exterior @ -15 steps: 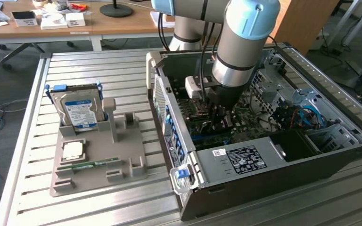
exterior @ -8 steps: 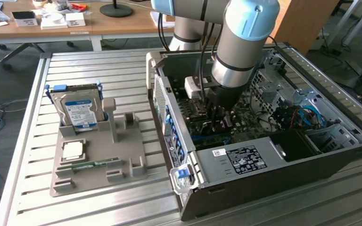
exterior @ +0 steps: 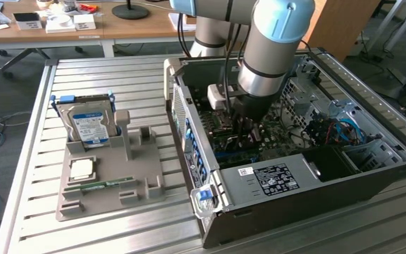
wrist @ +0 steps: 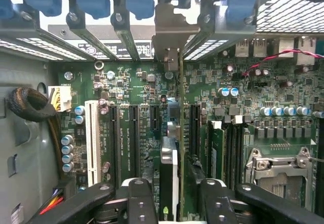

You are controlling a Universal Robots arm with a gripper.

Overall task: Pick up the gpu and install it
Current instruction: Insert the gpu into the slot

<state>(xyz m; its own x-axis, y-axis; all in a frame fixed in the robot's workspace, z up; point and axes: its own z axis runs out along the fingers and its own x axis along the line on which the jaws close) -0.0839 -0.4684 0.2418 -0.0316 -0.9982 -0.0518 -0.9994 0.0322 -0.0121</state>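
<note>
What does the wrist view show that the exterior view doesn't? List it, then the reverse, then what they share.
Wrist view: the gpu edge-on, standing in a slot between the fingers of the open gripper. Exterior view: the hard drive and RAM stick on a grey holder. Both: the motherboard inside the computer case.

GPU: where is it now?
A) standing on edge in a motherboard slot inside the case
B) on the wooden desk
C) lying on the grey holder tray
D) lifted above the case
A: the wrist view shows the GPU upright among the motherboard slots, bracket at the rear openings, between the gripper fingers.
</note>
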